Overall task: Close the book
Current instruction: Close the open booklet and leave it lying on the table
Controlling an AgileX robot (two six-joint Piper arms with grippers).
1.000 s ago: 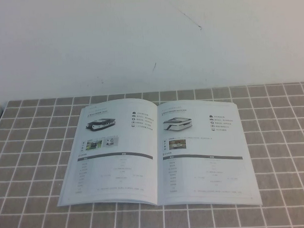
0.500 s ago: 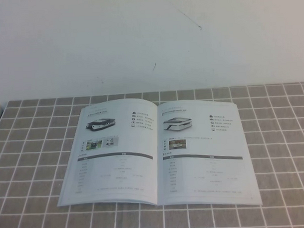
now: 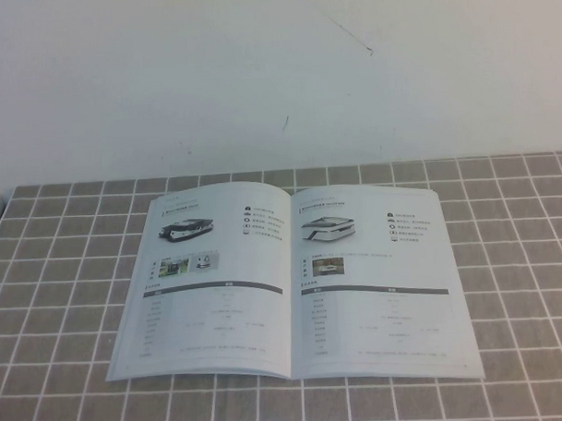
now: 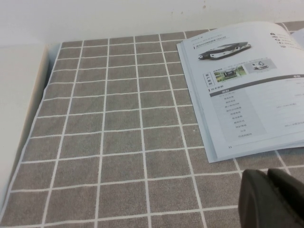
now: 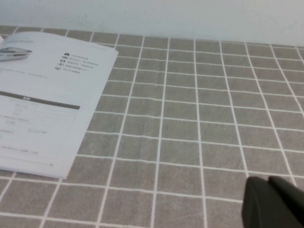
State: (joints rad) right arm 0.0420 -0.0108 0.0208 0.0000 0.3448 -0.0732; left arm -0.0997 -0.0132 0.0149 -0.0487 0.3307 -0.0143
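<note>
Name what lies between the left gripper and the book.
Only bare checked cloth, shown in the left wrist view, separates left gripper from book. The right gripper hangs off the book's other side.

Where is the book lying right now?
The open book lies flat mid-table on the grid cloth in the high view; the left gripper sits off its left near corner, the right gripper off its right.

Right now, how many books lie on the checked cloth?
1. The book lies open in the middle of the cloth. Left gripper hangs near its left corner, right gripper off its right side; neither touches it. No other shows.
</note>
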